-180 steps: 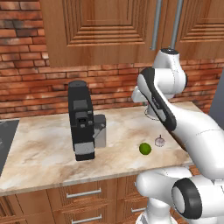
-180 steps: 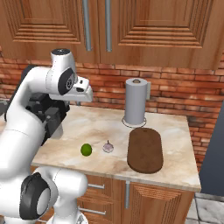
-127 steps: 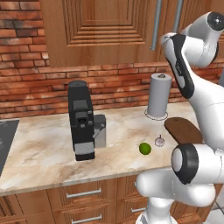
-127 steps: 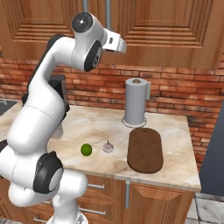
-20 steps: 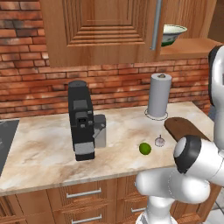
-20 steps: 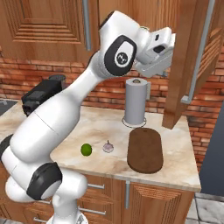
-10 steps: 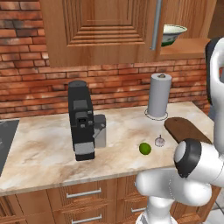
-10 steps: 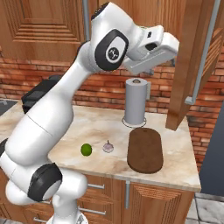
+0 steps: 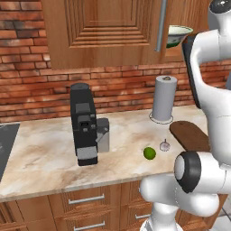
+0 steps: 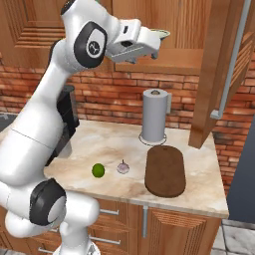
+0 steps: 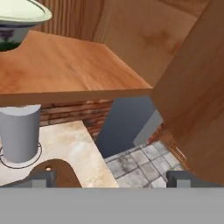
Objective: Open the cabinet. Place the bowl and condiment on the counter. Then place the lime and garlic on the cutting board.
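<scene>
The cabinet's right door (image 10: 223,74) stands swung open, and its shelf (image 11: 65,65) is bare wood. On that shelf sits the cream-white bowl (image 9: 179,35) (image 10: 158,34) (image 11: 19,19). My gripper (image 10: 155,46) (image 11: 111,179) hangs open in front of the shelf, just above the level of its front edge, to the right of the bowl, holding nothing. Down on the counter (image 10: 199,189) lie the lime (image 10: 98,170) (image 9: 149,153) and the garlic (image 10: 122,168) (image 9: 164,145), side by side, left of the dark cutting board (image 10: 164,170) (image 9: 189,135). The condiment is out of view.
A grey paper-towel roll (image 10: 154,122) (image 9: 163,98) stands behind the board. A black coffee machine (image 9: 85,124) stands on the counter's left part. The left cabinet door (image 9: 103,31) is closed. Past the counter's right end is tiled floor (image 11: 140,166).
The hand has swung left, away from the open door and nearer the bowl at the shelf's edge. The jaws stayed open. The right door, closed earlier, now stands open; the lime and garlic have not moved.
</scene>
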Tool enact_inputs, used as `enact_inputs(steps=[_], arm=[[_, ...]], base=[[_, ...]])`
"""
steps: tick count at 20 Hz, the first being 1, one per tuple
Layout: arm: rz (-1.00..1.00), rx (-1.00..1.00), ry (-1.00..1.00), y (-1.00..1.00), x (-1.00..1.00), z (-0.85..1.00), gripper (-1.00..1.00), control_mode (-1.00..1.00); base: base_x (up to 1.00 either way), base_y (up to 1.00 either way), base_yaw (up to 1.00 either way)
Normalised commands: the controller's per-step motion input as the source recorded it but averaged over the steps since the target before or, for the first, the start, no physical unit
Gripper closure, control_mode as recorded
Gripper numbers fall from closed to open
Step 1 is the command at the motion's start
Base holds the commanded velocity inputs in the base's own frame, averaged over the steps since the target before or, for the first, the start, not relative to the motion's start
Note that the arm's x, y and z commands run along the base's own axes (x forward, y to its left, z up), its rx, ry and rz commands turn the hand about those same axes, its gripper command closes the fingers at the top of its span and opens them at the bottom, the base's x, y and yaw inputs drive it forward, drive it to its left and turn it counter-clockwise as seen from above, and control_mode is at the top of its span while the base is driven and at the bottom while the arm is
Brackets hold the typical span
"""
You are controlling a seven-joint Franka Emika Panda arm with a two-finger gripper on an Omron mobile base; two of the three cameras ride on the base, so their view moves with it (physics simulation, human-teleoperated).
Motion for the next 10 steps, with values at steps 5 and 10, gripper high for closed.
enact_inputs(steps=[5, 10], arm=[[0.00, 0.07, -0.26, 1.00, 0.54, 0.00, -1.00, -1.00], [0.03, 0.14, -0.09, 1.00, 0.48, 0.12, -1.00, -1.00]], base=[[0.00, 0.00, 0.00], [0.00, 0.00, 0.00]])
